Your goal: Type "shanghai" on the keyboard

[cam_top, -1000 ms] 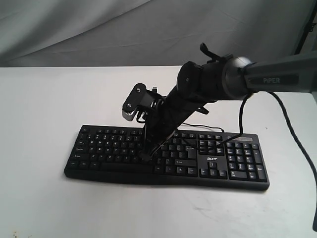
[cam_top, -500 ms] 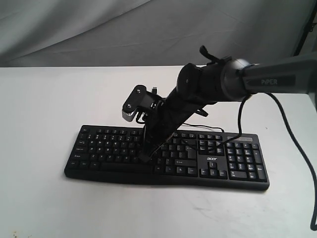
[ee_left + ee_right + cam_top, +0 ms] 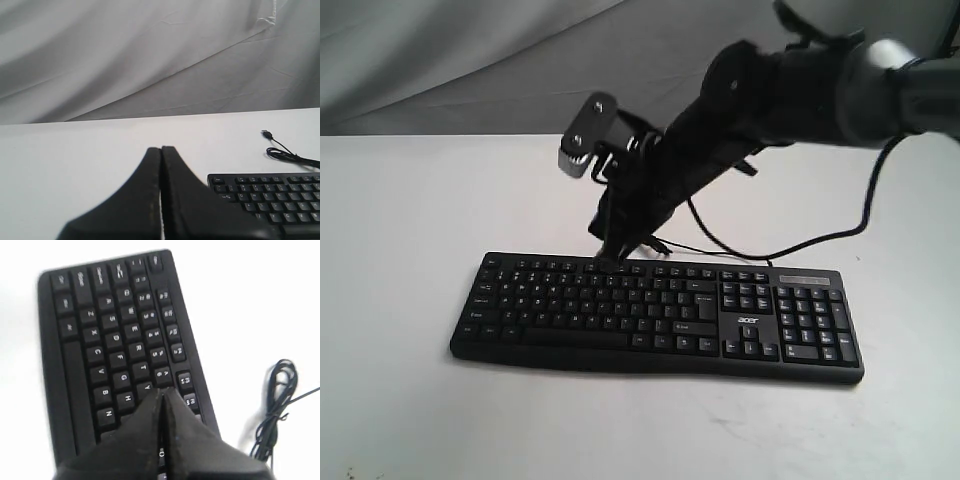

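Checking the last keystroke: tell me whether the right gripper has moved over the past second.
Yes. The right gripper has risen off the lower key rows of the keyboard and now hangs closed near its back edge.

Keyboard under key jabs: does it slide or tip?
Keyboard is wide, low and flat on the table, so tipping seems unlikely. It looks like rigid plastic, probably light, so an angled jab might skate it across the smooth white top. Its thin cable lies in loose coils, likely floppy, offering little restraint.
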Controlling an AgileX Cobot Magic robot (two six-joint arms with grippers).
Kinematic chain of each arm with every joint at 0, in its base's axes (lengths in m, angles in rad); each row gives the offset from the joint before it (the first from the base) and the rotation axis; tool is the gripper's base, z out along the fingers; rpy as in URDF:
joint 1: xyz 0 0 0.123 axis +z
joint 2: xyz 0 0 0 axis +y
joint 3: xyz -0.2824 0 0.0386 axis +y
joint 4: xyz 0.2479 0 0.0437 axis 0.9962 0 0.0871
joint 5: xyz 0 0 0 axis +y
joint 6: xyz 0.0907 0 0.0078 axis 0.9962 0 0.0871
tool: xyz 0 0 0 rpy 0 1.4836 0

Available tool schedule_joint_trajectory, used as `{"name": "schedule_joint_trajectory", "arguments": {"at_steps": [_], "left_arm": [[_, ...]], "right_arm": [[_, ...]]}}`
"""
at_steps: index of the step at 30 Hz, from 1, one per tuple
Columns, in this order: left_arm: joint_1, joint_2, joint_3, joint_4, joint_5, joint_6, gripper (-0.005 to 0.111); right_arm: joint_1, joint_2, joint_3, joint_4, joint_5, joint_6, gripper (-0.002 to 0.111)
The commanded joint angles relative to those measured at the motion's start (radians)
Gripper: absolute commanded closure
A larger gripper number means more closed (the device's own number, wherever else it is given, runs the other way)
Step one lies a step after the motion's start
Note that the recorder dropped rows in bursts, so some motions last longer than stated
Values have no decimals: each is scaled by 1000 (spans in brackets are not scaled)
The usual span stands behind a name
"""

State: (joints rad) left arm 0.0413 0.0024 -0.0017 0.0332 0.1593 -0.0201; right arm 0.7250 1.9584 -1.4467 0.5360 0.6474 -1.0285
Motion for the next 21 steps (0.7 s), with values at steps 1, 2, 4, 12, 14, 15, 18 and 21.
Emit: {"name": "schedule_joint_trajectory", "arguments": {"at_steps": [1, 2, 4, 12, 14, 15, 18, 21], "left_arm": [[-6, -2, 2, 0, -6, -3, 107], [-6, -2, 2, 0, -6, -3, 107], [-6, -2, 2, 0, -6, -3, 107], [-6, -2, 2, 0, -6, -3, 107], [-6, -2, 2, 0, -6, -3, 107], [-6, -2, 2, 0, -6, -3, 107], [-6, -2, 2, 0, -6, -3, 107], [-6, -2, 2, 0, -6, -3, 107]], "right_arm": [[-6, -173, 4, 6, 4, 56, 108], [-6, -214, 4, 2, -1, 74, 108], [-6, -290, 4, -7, -8, 123, 108], [-6, -470, 4, 61, -18, 124, 108], [-6, -516, 2, 61, -25, 124, 108], [-6, -535, 2, 61, -32, 124, 108], [-35, -625, 2, 39, -192, 408, 108], [-115, -658, 26, -19, -186, 570, 108]]}}
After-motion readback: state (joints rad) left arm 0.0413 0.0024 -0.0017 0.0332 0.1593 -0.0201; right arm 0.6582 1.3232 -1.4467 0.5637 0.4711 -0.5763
